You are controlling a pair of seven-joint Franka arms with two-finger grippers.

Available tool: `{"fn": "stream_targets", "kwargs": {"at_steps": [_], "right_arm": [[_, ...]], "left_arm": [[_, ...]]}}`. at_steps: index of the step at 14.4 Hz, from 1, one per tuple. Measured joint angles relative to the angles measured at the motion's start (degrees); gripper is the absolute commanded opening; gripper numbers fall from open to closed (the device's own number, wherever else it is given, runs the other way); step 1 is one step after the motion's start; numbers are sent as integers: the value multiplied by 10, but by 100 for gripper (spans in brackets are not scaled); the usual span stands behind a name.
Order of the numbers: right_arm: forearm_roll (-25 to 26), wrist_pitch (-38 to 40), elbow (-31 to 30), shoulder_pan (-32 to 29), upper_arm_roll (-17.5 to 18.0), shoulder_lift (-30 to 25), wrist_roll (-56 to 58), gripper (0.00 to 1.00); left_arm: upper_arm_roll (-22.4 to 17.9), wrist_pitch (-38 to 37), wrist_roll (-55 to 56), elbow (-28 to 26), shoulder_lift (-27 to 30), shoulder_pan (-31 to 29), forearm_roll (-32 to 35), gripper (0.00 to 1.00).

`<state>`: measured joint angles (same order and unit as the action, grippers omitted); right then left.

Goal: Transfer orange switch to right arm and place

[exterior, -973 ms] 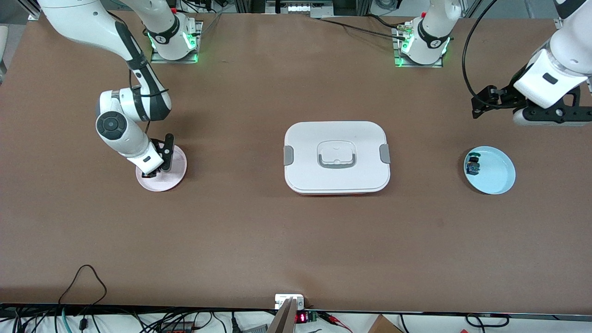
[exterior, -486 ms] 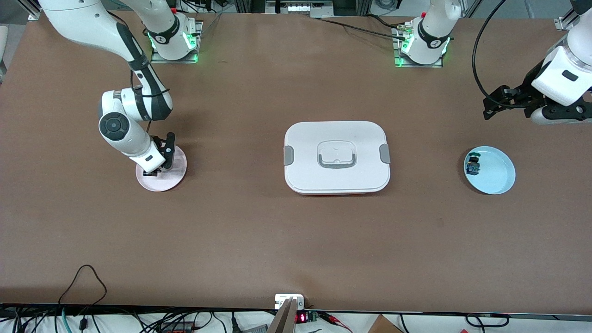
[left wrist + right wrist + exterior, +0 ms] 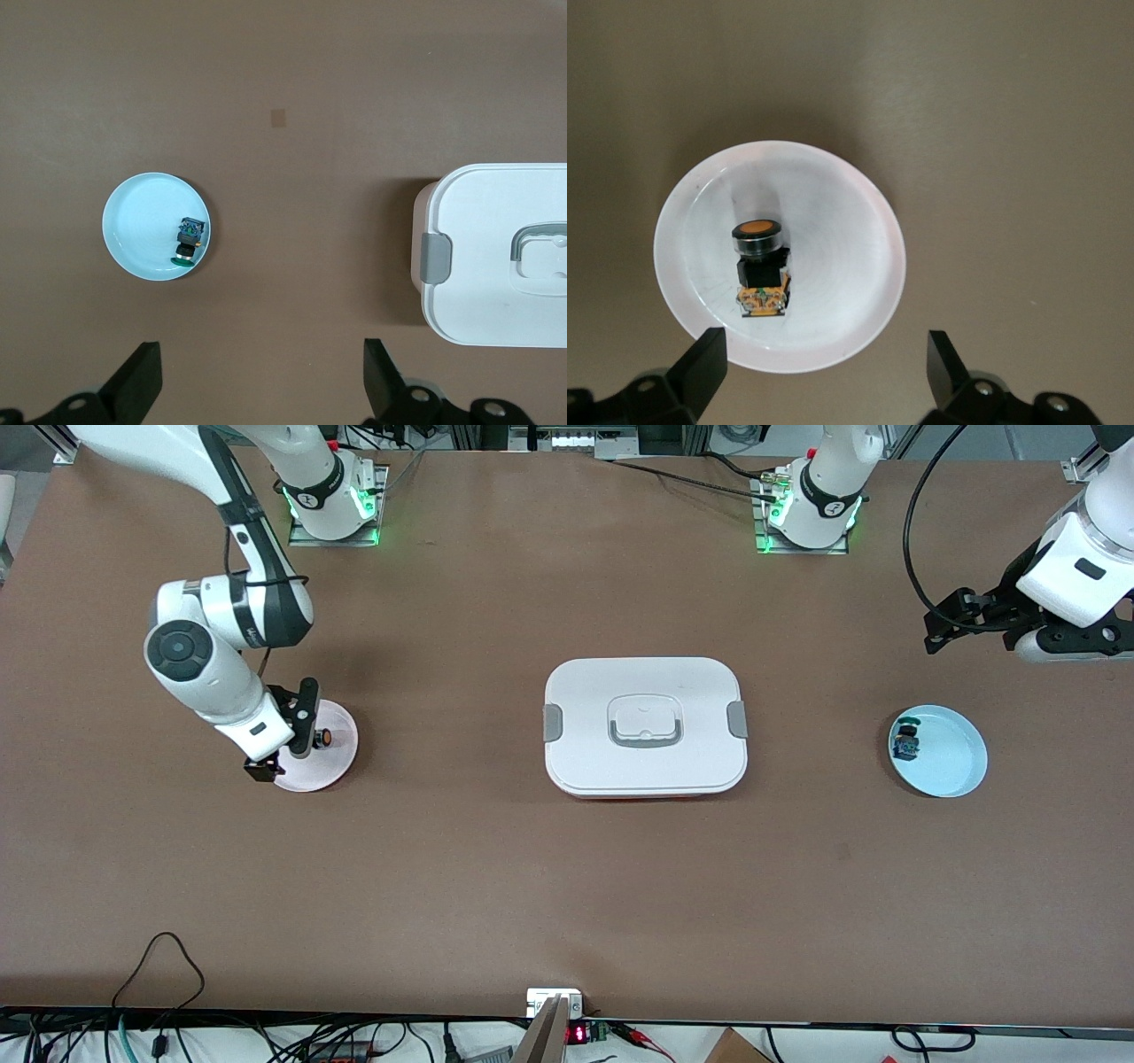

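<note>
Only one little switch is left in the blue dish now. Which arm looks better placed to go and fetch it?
The left arm. Its open left gripper hangs near the blue dish holding the blue-green switch. The open right gripper is over the pink plate, where the orange switch lies.

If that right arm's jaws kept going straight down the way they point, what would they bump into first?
Probably the pink plate, near its rim; the open right gripper hangs over it, with the orange switch lying slightly off that line.

- Bare table (image 3: 461,868) all round white lidded box (image 3: 646,726), open for passage.
- Toward right arm's end from box: pink plate (image 3: 337,757) under open right tool (image 3: 282,755).
- Toward left arm's end: blue plate (image 3: 952,766).
</note>
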<state>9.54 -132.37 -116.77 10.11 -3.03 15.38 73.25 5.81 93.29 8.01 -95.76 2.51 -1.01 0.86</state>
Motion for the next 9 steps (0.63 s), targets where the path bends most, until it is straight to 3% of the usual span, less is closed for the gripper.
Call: {"fn": "stream_targets", "kwargs": {"at_steps": [3, 9], "right_arm": [[-67, 74, 68, 0, 1, -17, 0, 100], [-161, 72, 130, 0, 0, -30, -18, 100]], "left_arm": [[0, 0, 0, 0, -2, 0, 0, 100], [1, 0, 0, 0, -2, 0, 0, 100]]}}
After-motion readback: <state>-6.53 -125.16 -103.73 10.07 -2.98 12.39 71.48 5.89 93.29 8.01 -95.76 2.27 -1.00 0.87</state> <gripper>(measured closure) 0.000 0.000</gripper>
